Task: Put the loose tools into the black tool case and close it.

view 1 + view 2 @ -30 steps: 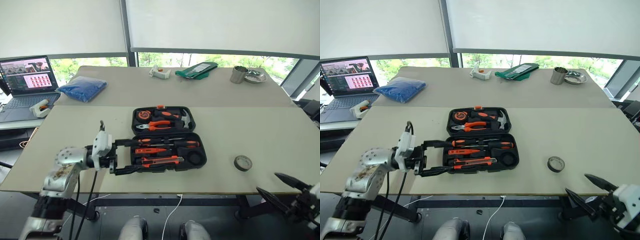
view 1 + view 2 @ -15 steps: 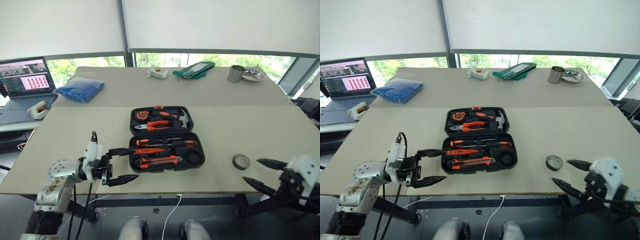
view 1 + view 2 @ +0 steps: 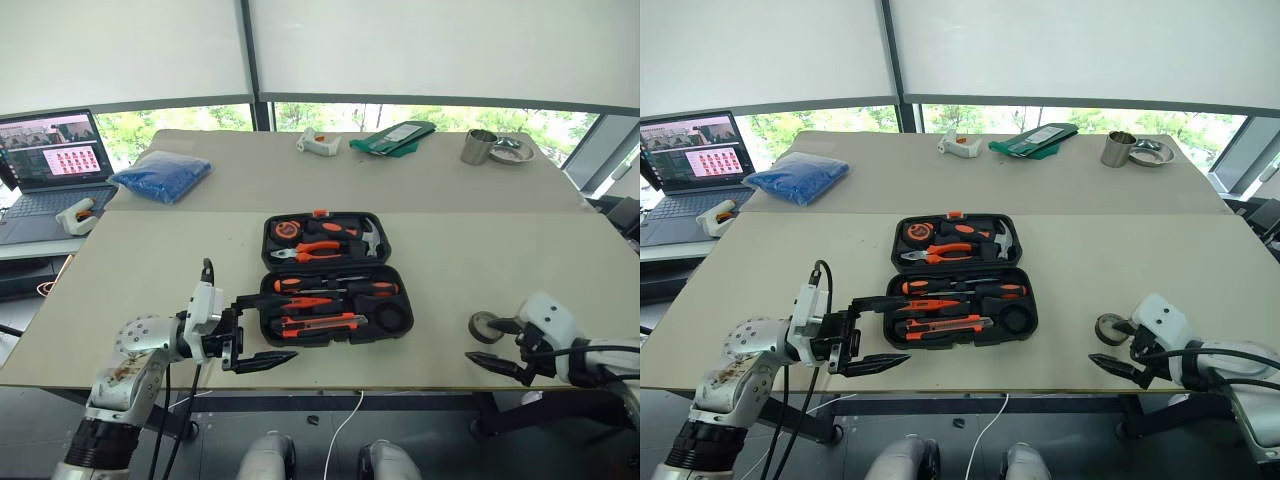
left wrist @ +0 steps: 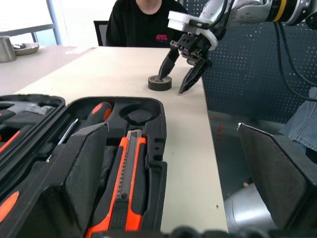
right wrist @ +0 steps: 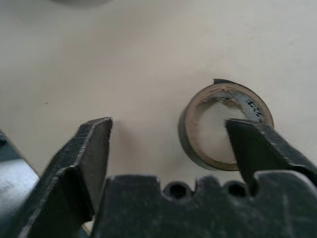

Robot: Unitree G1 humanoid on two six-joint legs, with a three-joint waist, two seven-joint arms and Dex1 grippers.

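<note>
- Tape roll flat on table, right of open tool case.
- Right gripper spread wide, gripping nothing; one finger over roll's hole, other on bare table.
- Left gripper wide open, empty, at case's near left corner.

Tape roll (partly behind finger)

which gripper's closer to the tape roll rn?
Right. The right gripper is at the tape roll, open, one finger over its hole. The left gripper sits across the open tool case.
</note>
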